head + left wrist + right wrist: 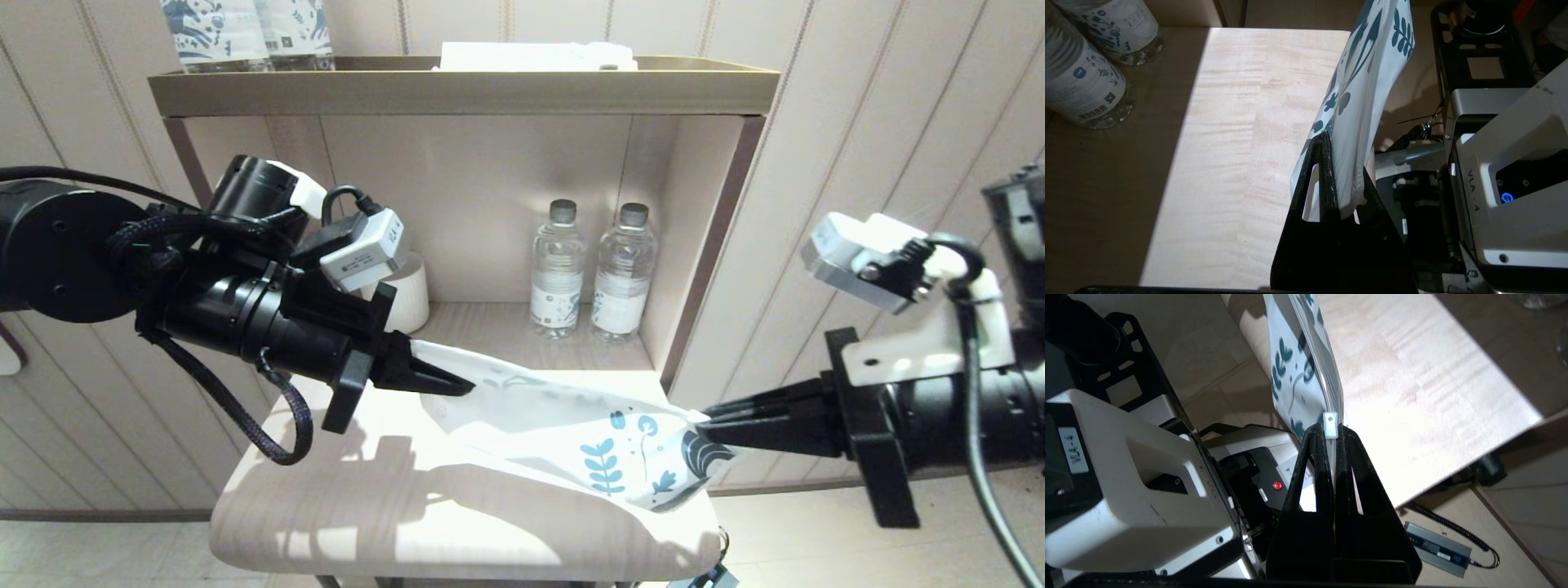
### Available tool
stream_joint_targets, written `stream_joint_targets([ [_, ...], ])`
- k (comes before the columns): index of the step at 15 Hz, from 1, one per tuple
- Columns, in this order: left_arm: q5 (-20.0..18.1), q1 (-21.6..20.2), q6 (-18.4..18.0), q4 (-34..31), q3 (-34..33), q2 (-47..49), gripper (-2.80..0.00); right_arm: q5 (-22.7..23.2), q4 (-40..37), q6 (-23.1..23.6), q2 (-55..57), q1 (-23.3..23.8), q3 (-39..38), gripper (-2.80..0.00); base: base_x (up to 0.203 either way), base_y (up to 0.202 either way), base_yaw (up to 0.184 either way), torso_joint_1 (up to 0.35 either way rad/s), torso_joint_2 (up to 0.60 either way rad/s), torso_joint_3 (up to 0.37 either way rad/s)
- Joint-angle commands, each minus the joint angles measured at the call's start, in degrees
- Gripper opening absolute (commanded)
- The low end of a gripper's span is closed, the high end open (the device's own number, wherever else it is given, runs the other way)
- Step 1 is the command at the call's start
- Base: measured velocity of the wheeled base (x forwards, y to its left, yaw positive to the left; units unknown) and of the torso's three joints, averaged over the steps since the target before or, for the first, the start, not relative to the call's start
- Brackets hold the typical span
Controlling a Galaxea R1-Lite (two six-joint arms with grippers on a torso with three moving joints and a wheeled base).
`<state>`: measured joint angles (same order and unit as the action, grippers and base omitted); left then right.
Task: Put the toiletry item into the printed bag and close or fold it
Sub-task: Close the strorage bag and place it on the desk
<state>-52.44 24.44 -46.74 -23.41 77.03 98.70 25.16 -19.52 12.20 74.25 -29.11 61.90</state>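
The printed bag [563,429], frosted white with teal leaf prints at its right end, hangs stretched above the light wooden table [367,506] between both arms. My left gripper [467,386] is shut on its plain left end. My right gripper [709,420] is shut on the printed end, at the small white zip slider [1330,425]. In the left wrist view the bag [1361,94] rises from my left gripper [1343,163]. In the right wrist view the bag [1298,371] runs up from my right gripper [1331,430]. The toiletry item is out of view.
Two water bottles [592,273] stand in the shelf niche behind the table, and a white ribbed cup [408,294] stands left of them. Patterned bottles [245,33] and a white box [535,55] sit on the shelf top. A power adapter [1439,549] lies on the floor.
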Motion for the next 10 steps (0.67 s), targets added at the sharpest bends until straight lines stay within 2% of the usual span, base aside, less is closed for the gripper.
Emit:
stream_joint_targets([
  [1, -0.3, 0.0, -0.2, -0.1, 0.0, 0.2, -2.80, 0.1, -0.2, 0.1, -6.9, 2.4, -4.8, -2.80, 0.000, 0.000, 0.000, 0.000, 0.00, 0.000],
  [10, -0.3, 0.0, -0.4, 0.0, 0.0, 0.6, -2.80, 0.4, 2.0, 0.0, -4.2, 2.3, -6.1, -2.80, 0.000, 0.000, 0.000, 0.000, 0.00, 0.000],
])
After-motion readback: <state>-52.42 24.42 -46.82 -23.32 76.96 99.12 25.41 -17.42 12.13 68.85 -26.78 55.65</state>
